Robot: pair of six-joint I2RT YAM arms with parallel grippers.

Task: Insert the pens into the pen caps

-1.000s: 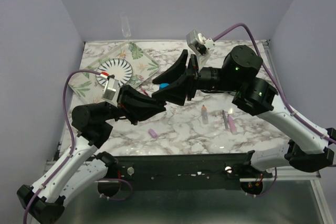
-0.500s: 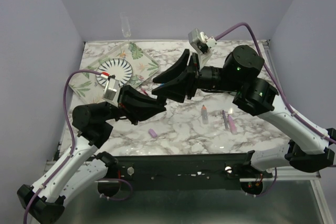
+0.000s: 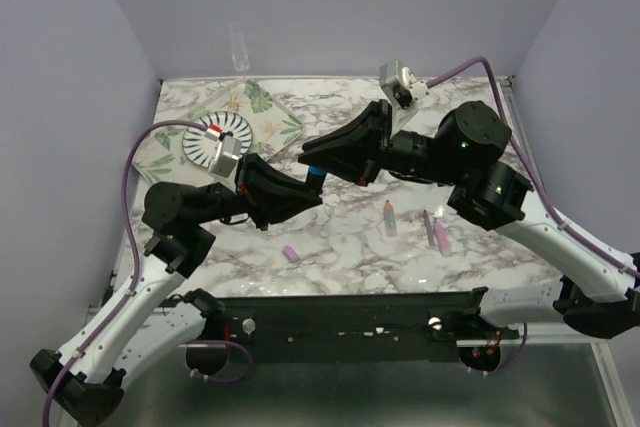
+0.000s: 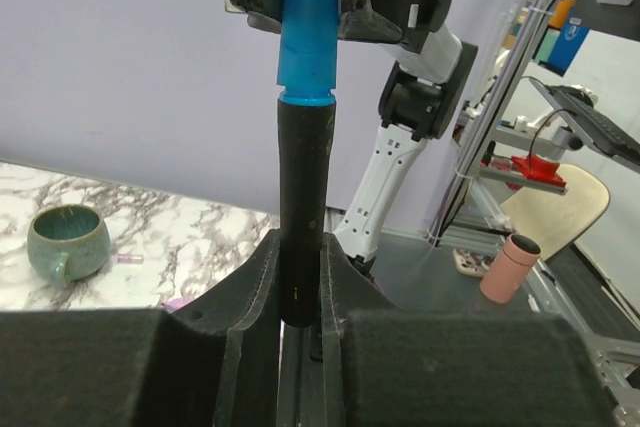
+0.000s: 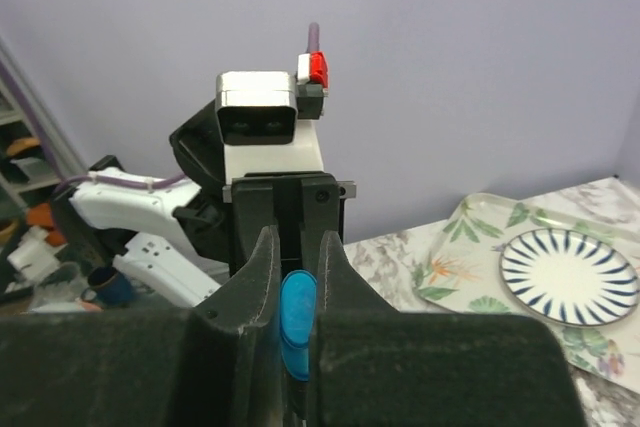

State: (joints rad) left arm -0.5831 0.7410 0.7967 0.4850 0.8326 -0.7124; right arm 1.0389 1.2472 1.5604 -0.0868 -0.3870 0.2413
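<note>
I am watching both arms meeting in mid-air above the table. The left gripper is pinching the black pen. Its fingers are pressing on the lower end of the barrel from both sides, and the barrel is sticking straight out past the fingertips. The right gripper is facing it head-on and clamping the blue cap, with its fingers pressing on either side of the cap. In the left wrist view the cap's rim is sitting against the far end of the black barrel, in line with it, so pen and cap are touching between the two sets of fingertips. I cannot tell how deep the tip is sitting inside.

The other pieces are lying on the marble, well apart from both grippers. The grey marker, a thin pen and the pink-purple marker are lying behind the right fingers, toward that arm's base. The light purple cap is lying below the left fingertips. Behind the left fingers a striped plate is resting on a leaf-print tray. A teal mug is standing beneath the right arm.
</note>
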